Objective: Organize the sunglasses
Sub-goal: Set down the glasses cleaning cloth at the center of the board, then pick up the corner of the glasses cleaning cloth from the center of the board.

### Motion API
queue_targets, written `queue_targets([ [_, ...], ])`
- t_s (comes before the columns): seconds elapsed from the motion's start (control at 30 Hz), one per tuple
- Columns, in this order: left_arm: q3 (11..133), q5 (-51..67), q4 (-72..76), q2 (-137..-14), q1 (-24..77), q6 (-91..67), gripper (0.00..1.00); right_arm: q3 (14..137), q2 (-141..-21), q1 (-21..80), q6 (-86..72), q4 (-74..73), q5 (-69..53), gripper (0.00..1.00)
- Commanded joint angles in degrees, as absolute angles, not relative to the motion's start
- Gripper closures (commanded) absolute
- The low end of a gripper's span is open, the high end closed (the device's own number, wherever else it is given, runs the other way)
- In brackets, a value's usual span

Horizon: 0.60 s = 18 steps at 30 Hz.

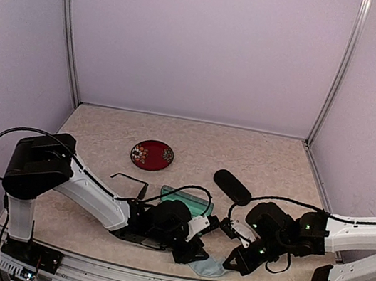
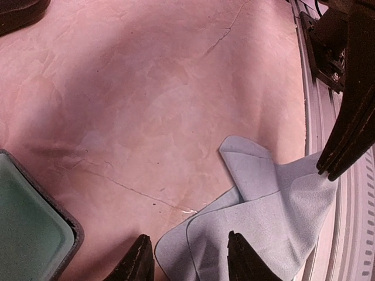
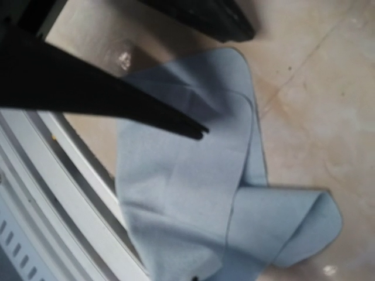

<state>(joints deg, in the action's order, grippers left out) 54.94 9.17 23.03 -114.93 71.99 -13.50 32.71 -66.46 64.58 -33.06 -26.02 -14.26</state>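
We find the thin black-framed sunglasses [image 1: 131, 178] lying on the table [image 1: 264, 160] left of centre, just beyond the left forearm and just beside the green-lined rectangular case [image 1: 187, 199]. The lenses are hard to make out from above; mostly we see the wire-thin frame and one arm folded out. We cannot pick out a second pair in any view.

Neither arm is on the glasses. Both work at the near edge over a blue-grey cleaning cloth [image 2: 263, 222]. The left gripper [image 2: 187, 239] hangs low with its fingers partly apart, straddling the cloth's far edge and clamping nothing that we can see. The right gripper [image 3: 199, 132] is pressed fully together, and from the left wrist view its tips appear to pinch a raised corner of the cloth. A black oval case [image 1: 232, 187] sits behind the right wrist, and a red round patterned object [image 1: 151, 155] lies farther back.

We judge the glasses light but delicate: the frame is thin and springy, the hinges weak and the lenses smooth and easy to scratch. We would take hold at the bridge or across the front rim, not on the lenses or far along an arm, and close gently. The cloth is limp and will drape from whatever point holds it.
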Motion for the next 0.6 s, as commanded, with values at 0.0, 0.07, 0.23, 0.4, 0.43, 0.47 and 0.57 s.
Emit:
queue_targets([
  [0.0,56.4,9.0,20.8,-117.0,72.4,-13.8,0.61,32.4,-65.6,64.0,-32.4,-25.4,-13.9,1.00],
  [0.07,56.8,9.0,20.8,-117.3,72.4,-14.0,0.64,32.5,-65.7,63.9,-32.4,-25.6,-13.8,1.00],
  [0.23,57.1,9.8,20.9,-117.4,72.4,-14.1,0.75,32.9,-65.3,63.8,-32.3,-26.0,-13.5,1.00],
  [0.4,56.4,10.6,21.3,-117.3,72.4,-14.2,0.82,32.6,-65.1,63.7,-32.3,-25.9,-13.4,1.00],
  [0.43,56.2,10.7,21.4,-117.2,72.4,-14.3,0.83,32.5,-65.2,63.7,-32.3,-25.8,-13.4,1.00],
  [0.47,56.1,10.7,21.5,-117.1,72.4,-14.3,0.84,32.6,-65.2,63.7,-32.3,-25.7,-13.5,1.00],
  [0.57,55.7,10.5,22.1,-116.8,72.4,-14.6,0.87,32.6,-65.4,63.6,-32.3,-25.6,-13.6,1.00],
])
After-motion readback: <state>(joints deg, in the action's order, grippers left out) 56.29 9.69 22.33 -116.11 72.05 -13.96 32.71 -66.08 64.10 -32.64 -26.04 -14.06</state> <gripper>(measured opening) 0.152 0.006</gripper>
